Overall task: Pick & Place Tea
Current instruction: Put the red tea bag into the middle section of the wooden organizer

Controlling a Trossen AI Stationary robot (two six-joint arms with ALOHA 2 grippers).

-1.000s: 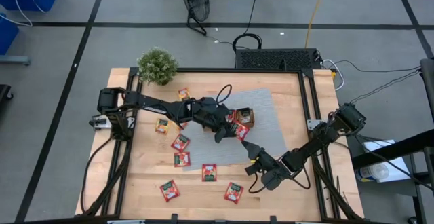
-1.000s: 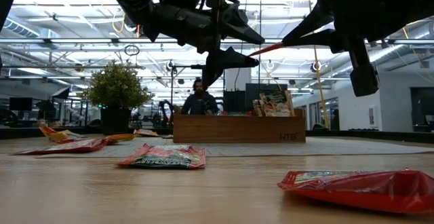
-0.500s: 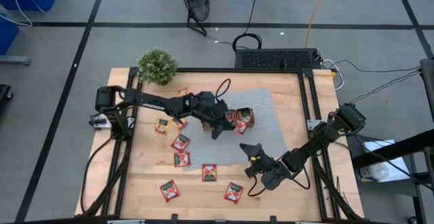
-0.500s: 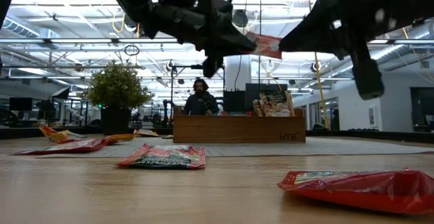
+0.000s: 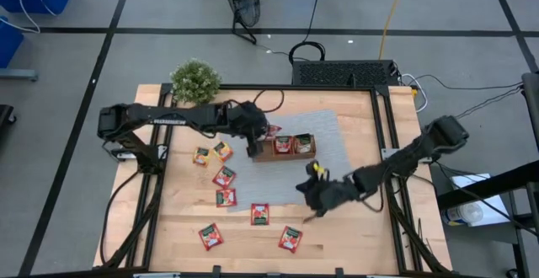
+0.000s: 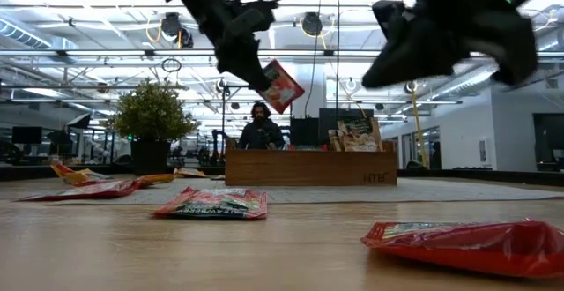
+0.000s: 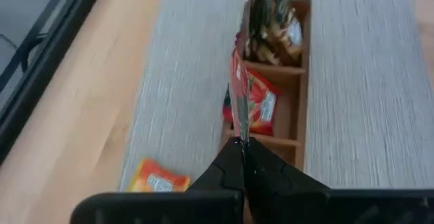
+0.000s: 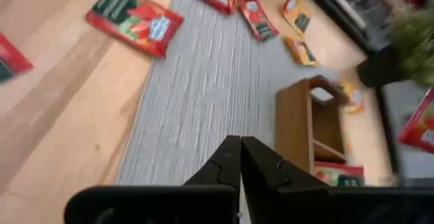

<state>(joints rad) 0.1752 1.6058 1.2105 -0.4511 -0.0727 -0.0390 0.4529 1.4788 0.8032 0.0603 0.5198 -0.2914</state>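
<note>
My left gripper (image 5: 260, 136) is shut on a red tea sachet (image 5: 272, 130) in the air over the left end of the brown wooden tray (image 5: 286, 155). The tray stands on a grey mat (image 5: 324, 130). It holds red sachets (image 7: 261, 103) in its middle compartment and grey-brown ones (image 7: 271, 20) at one end. Several more red and orange sachets (image 5: 224, 177) lie flat on the wooden table, left of and in front of the tray. My right gripper (image 5: 308, 195) hovers shut in front of the tray, over the mat's near edge, with nothing in it (image 8: 239, 142). My left gripper pinches the red sachet by one edge (image 7: 239, 133) between its two fingers. The fingers come from the table's left, slanting down. The sachet sticks out past the fingertips, edge-on in the left wrist view. It hangs tilted (image 6: 280, 86), clear of the tray.
A small green potted plant (image 5: 195, 80) stands at the table's far left corner. Black frame rails (image 5: 383, 143) run along the table's left and right sides. A person (image 6: 258, 129) shows in the room behind the tray.
My left gripper has shut on the red sachet, which stood between both grippers in front of the tray. It has carried the sachet up and toward the far left, over the tray's left end, rolling its wrist. My right gripper has rolled and sunk a little, staying shut.
</note>
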